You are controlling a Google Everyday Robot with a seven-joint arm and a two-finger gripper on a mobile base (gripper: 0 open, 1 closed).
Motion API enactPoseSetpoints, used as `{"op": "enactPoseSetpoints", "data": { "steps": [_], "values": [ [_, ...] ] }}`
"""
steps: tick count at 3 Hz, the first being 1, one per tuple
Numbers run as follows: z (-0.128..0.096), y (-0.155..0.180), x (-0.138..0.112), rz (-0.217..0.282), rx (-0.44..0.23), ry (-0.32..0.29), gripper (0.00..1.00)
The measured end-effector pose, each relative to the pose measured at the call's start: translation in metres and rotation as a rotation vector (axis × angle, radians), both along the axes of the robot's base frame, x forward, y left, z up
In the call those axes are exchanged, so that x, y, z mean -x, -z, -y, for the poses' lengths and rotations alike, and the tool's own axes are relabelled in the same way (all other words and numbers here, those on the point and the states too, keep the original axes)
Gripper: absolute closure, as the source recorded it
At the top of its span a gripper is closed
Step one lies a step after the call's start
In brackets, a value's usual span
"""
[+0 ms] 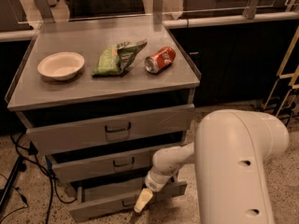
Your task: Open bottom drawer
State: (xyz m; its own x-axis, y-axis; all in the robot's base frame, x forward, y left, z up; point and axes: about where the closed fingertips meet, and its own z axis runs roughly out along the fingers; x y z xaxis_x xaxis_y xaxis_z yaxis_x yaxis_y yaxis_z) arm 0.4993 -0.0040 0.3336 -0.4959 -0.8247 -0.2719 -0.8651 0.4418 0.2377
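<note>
The grey metal cabinet has three drawers. The bottom drawer is the lowest and shortest front. It stands out a little further than the drawers above, and a strip of its flat grey inside shows. Its small dark handle is just left of my gripper. My gripper reaches down from the white arm and sits at the drawer's front, right of centre, with its pale tip against the front edge.
On the cabinet top lie a white bowl, a green chip bag and a red soda can. The middle drawer and the top drawer are above. Black cables trail on the speckled floor at left. A metal rack stands at right.
</note>
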Motion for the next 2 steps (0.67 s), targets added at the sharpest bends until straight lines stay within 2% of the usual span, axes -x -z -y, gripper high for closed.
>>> {"op": "enactPoseSetpoints", "data": {
  "steps": [1, 2],
  "values": [
    [-0.019, 0.032, -0.03, -0.012, -0.007, -0.019, 0.0],
    [-0.026, 0.057, -0.053, -0.02, -0.006, -0.025, 0.0]
  ]
}}
